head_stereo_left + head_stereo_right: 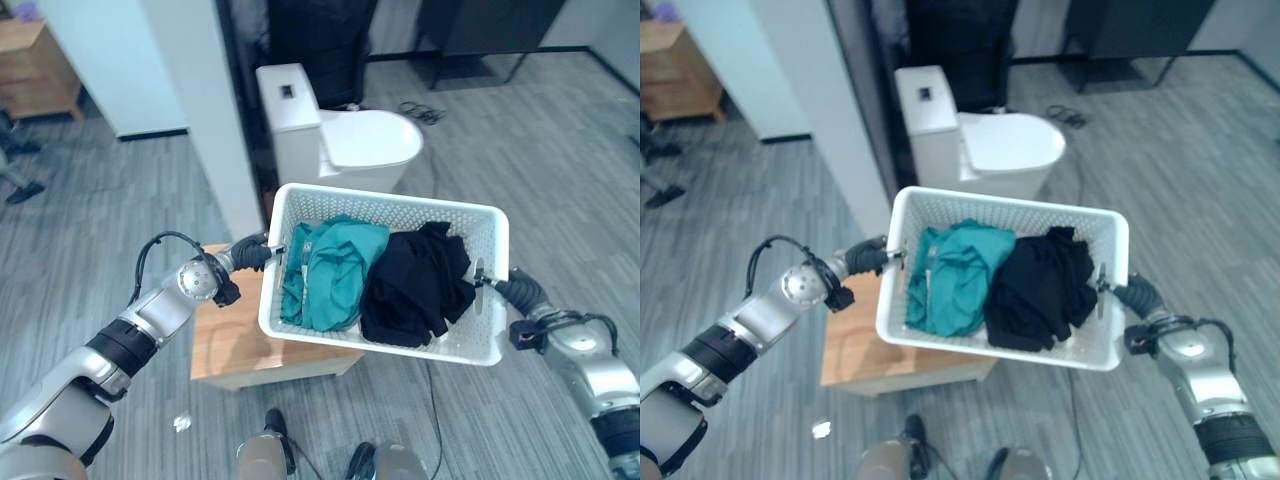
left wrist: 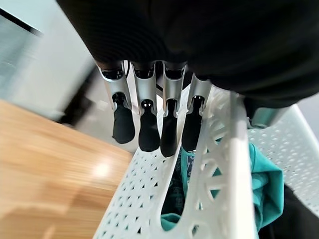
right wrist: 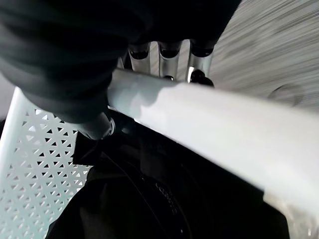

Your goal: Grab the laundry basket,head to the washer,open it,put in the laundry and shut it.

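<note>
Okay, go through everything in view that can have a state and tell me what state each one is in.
Laundry basket: lifted, held at both ends, loaded.
Teal clothes: bunched in the basket.
Black clothes: bunched beside them.
Left hand: fingers hooked on the basket's rim.
Right hand: curled round the opposite rim.
Toilet: lid closed.

Eye views: from the head, looking steeply down, mid-distance, a slight sideways offset between them.
Shared by both: white laundry basket (image 1: 385,275), wooden tabletop (image 1: 232,345), grey floor (image 1: 520,150).
Left wrist view: very close along the left robot hand (image 2: 149,124), facing the basket's end wall.
Right wrist view: very close along the right robot hand (image 3: 172,59), facing the basket's rim.
</note>
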Motion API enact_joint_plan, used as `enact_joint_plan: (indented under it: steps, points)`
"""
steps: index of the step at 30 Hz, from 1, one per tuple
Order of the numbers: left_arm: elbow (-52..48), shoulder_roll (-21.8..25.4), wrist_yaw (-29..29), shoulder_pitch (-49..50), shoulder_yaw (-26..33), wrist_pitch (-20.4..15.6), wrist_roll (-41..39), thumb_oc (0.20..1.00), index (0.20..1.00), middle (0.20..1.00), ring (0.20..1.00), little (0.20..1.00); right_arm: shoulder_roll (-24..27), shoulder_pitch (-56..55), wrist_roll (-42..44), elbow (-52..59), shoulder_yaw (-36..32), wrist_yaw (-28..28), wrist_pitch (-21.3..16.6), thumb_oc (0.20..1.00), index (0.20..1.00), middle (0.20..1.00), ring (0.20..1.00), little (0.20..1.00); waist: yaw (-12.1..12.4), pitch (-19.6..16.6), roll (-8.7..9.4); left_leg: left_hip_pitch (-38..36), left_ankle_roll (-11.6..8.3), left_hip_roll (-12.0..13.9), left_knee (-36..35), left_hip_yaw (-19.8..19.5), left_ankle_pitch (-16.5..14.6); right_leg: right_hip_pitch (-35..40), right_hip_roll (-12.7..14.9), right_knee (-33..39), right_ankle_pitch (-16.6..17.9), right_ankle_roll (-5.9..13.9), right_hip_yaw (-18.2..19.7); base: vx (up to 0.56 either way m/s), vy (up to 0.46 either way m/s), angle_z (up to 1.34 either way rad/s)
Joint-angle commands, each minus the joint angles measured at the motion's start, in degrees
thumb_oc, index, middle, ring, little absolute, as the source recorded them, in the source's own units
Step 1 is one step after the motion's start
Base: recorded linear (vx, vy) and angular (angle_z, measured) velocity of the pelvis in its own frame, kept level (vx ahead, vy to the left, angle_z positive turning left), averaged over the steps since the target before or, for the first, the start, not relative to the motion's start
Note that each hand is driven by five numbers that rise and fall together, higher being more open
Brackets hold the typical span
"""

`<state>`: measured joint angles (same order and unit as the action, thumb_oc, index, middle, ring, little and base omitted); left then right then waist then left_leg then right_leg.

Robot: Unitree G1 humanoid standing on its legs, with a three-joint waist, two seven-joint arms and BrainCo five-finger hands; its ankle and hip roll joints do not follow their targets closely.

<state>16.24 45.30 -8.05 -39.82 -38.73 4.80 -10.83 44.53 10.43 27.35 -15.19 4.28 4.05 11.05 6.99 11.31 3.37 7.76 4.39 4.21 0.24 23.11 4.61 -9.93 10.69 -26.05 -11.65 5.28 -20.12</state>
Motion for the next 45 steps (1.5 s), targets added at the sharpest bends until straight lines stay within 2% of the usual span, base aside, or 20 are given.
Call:
enact_joint_plan:
  steps: [1, 3, 4, 5, 6, 7, 10, 14, 15, 16, 17, 19, 20, 23, 28, 34, 40, 41, 45]
  points:
    - [1.76, 0.59, 2.02, -2.45, 6.81, -2.19, -3.29, 0.2, 0.2, 0.2, 0.2, 0.2, 1.7, 0.03, 2.47, 1.43, -1.74, 0.5, -3.4, 0.2, 0.2, 0.2, 0.2, 0.2, 0.68, -5.62, 2.43, 5.92, -2.25, -0.39, 6.17, 0.49, -4.14, 16.44, -0.95, 11.65, 1.58, 4.0, 4.51, -0.13, -0.162, -1.23]
    - [1.76, 0.58, 2.02, -2.43, 6.82, -2.2, -3.28, 0.2, 0.2, 0.2, 0.2, 0.2, 1.71, 0.05, 2.48, 1.42, -1.72, 0.5, -3.41, 0.2, 0.2, 0.2, 0.2, 0.2, 0.68, -5.6, 2.42, 5.89, -2.27, -0.38, 6.13, 0.49, -4.1, 16.47, -0.97, 11.69, 1.6, 3.98, 4.51, -0.12, -0.154, -0.87]
    - [2.47, -0.76, 2.48, -2.92, 6.43, -2.65, -4.13, 0.2, 0.2, 0.2, 0.2, 0.2, 1.96, -0.32, 3.91, 1.92, -0.88, 0.62, -3.75, 0.2, 0.2, 0.2, 0.2, 0.2, 0.38, -5.43, 1.61, 7.23, -4.07, 1.51, 5.6, -0.04, -1.48, 18.08, -2.84, 17.38, -1.0, 2.81, 4.33, -0.24, -0.316, -0.74]
    - [2.77, -1.31, 2.5, -2.99, 6.31, -2.86, -4.34, 0.2, 0.2, 0.2, 0.2, 0.2, 2.38, -1.03, 4.01, 2.29, -1.03, 0.69, -3.81, 0.2, 0.2, 0.2, 0.2, 0.2, 0.23, -5.17, 0.99, 7.3, -5.03, 2.5, 5.14, -0.34, -0.06, 18.32, -3.75, 18.7, -0.89, 2.14, 4.21, -0.24, -0.317, -0.5]
    - [2.78, -1.34, 2.5, -3.0, 6.3, -2.87, -4.34, 0.2, 0.2, 0.2, 0.2, 0.2, 2.4, -1.06, 4.01, 2.3, -1.05, 0.69, -3.8, 0.2, 0.2, 0.2, 0.2, 0.2, 0.25, -5.16, 0.96, 7.29, -5.05, 2.52, 5.12, -0.35, -0.03, 18.34, -3.78, 18.73, -0.86, 2.13, 4.21, -0.21, -0.224, -0.31]
    - [2.98, -2.17, 2.65, -2.98, 6.51, -3.18, -4.53, 0.2, 0.2, 0.2, 0.2, 0.2, 3.34, -2.21, 4.51, 3.3, -1.51, 0.85, -4.12, 0.2, 0.2, 0.2, 0.2, 0.2, -0.55, -4.55, 0.07, 7.41, -6.53, 4.19, 3.95, -0.29, 2.33, 18.79, -5.1, 21.13, -1.1, 1.57, 4.34, -0.19, -0.204, -0.24]
    - [3.71, -3.72, 2.5, -2.29, 6.65, -3.11, -4.52, 0.2, 0.2, 0.2, 0.2, 0.2, 5.0, -4.49, 5.34, 3.93, -2.67, 1.07, -4.38, 0.2, 0.2, 0.2, 0.2, 0.2, -1.15, -3.9, -0.97, 6.69, -8.42, 6.19, 2.07, -0.86, 5.55, 20.2, -7.44, 24.05, -0.62, 0.49, 4.35, -0.16, -0.206, -0.22]
    - [5.18, -5.39, 2.52, -2.42, 6.41, -3.26, -4.19, 0.2, 0.2, 0.2, 0.2, 0.2, 6.36, -6.02, 6.43, 4.18, -3.71, 1.07, -4.84, 0.2, 0.2, 0.2, 0.2, 0.2, -1.73, -2.82, -1.9, 5.98, -9.96, 7.7, 0.83, -1.66, 7.5, 21.56, -9.47, 26.69, 0.15, -0.34, 4.26, -0.11, -0.137, 0.04]
    - [5.96, -5.89, 2.77, -2.97, 6.16, -3.39, -4.18, 0.2, 0.2, 0.2, 0.2, 0.2, 6.73, -5.41, 7.12, 3.82, -3.39, 0.86, -5.02, 0.2, 0.2, 0.2, 0.2, 0.2, -1.26, -2.06, -2.07, 6.69, -10.33, 7.41, 1.22, -5.32, 7.15, 21.7, -9.72, 27.51, 0.42, -0.67, 4.93, -0.2, -0.103, -0.03]
    - [6.57, -6.34, 2.99, -3.76, 5.67, -3.59, -4.48, 0.2, 0.2, 0.2, 0.2, 0.2, 7.14, -4.98, 7.78, 3.7, -3.43, 0.59, -5.21, 0.2, 0.2, 0.2, 0.2, 0.2, -0.78, -1.02, -2.51, 8.14, -9.88, 7.12, 2.84, -8.49, 7.25, 20.92, -10.03, 27.43, 1.41, -1.12, 4.54, -0.2, -0.101, -0.18]
    - [6.58, -6.34, 2.99, -3.77, 5.66, -3.59, -4.48, 0.2, 0.2, 0.2, 0.2, 0.2, 7.14, -4.98, 7.78, 3.7, -3.43, 0.59, -5.21, 0.2, 0.2, 0.2, 0.2, 0.2, -0.8, -1.03, -2.53, 8.18, -9.88, 7.13, 2.88, -8.52, 7.24, 20.91, -10.04, 27.44, 1.42, -1.13, 4.51, -0.18, -0.066, -0.27]
    - [6.87, -6.27, 3.5, -4.44, 5.63, -3.79, -4.84, 0.2, 0.2, 0.2, 0.2, 0.2, 7.65, -4.37, 8.98, 3.94, -3.1, 0.78, -5.11, 0.2, 0.2, 0.2, 0.2, 0.2, 0.44, 0.51, -2.36, 9.35, -9.72, 3.6, 5.76, -19.44, 4.77, 19.91, -9.59, 26.73, 2.02, -1.71, 5.6, -0.07, -0.072, -0.16]
    - [6.02, -5.59, 3.59, -4.4, 5.89, -3.8, -4.63, 0.2, 0.2, 0.2, 0.2, 0.2, 7.76, -3.52, 9.76, 4.14, -2.21, 1.56, -5.06, 0.2, 0.2, 0.2, 0.2, 0.2, 0.94, 0.65, -2.5, 8.98, -8.98, -0.03, 6.73, -27.26, 2.37, 19.53, -9.93, 26.18, 2.13, -1.99, 7.16, 0.0, -0.059, -0.17]
    - [5.77, -5.6, 3.75, -4.08, 5.66, -3.47, -4.51, 0.2, 0.2, 0.2, 0.2, 0.2, 6.29, -2.27, 10.24, 3.51, -0.71, 1.73, -4.85, 0.2, 0.2, 0.2, 0.2, 0.2, 0.58, 0.33, -2.55, 9.39, -8.49, -1.43, 8.43, -29.08, 2.62, 19.35, -10.59, 24.9, 1.8, -2.55, 8.06, 0.05, -0.034, -0.42]
    - [7.45, -5.79, 3.96, -4.33, 5.06, -3.23, -4.07, 0.2, 0.2, 0.2, 0.2, 0.2, 4.83, -1.25, 9.92, 2.92, 0.6, 1.65, -4.73, 0.2, 0.2, 0.2, 0.2, 0.2, 0.39, -0.86, -2.47, 8.07, -8.31, -1.46, 7.86, -27.78, 3.4, 20.13, -10.52, 24.45, 1.35, -2.69, 8.32, 0.06, 0.01, -0.37]
    - [9.03, -5.11, 4.45, -5.33, 4.82, -3.48, -4.49, 0.2, 0.2, 0.2, 0.2, 0.2, 4.27, 1.48, 10.04, 0.67, 2.11, 1.29, -5.01, 0.2, 0.2, 0.2, 0.2, 0.2, 0.25, -1.55, -3.26, 6.09, -8.8, -1.12, 5.62, -27.18, 4.7, 20.36, -10.04, 25.52, 2.19, -2.28, 9.18, 0.0, 0.019, -0.26]
    - [10.89, -5.75, 4.56, -5.46, 5.69, -3.7, -4.54, 0.2, 0.2, 0.2, 0.2, 0.2, 4.38, 1.22, 9.94, 0.29, 1.6, 1.43, -5.07, 0.2, 0.2, 0.2, 0.2, 0.2, -0.9, -1.67, -4.09, 4.85, -9.89, 1.56, 4.48, -25.71, 5.95, 21.66, -10.74, 29.91, 4.07, -2.3, 11.81, -0.03, -0.025, -0.2]
    - [11.24, -6.74, 4.22, -5.66, 5.4, -3.49, -4.15, 0.2, 0.2, 0.2, 0.2, 0.2, 5.17, -1.43, 10.24, 1.35, -0.58, 1.35, -5.28, 0.2, 0.2, 0.2, 0.2, 0.2, -1.95, -0.99, -4.08, 5.19, -10.41, 3.61, 5.34, -25.3, 6.7, 22.41, -11.83, 30.38, 4.17, -2.96, 12.37, -0.04, -0.123, -0.33]
    - [12.51, -10.3, 3.77, -7.51, 3.69, -2.83, -3.0, 0.2, 0.2, 0.2, 0.2, 0.2, 6.5, -6.13, 11.43, 4.3, -4.39, 1.07, -5.28, 0.2, 0.2, 0.2, 0.2, 0.2, -3.96, 1.12, -3.6, 7.32, -10.84, 6.36, 12.08, -25.12, 7.58, 23.71, -13.21, 30.22, 4.14, -4.16, 12.54, -0.03, -0.141, 0.12]
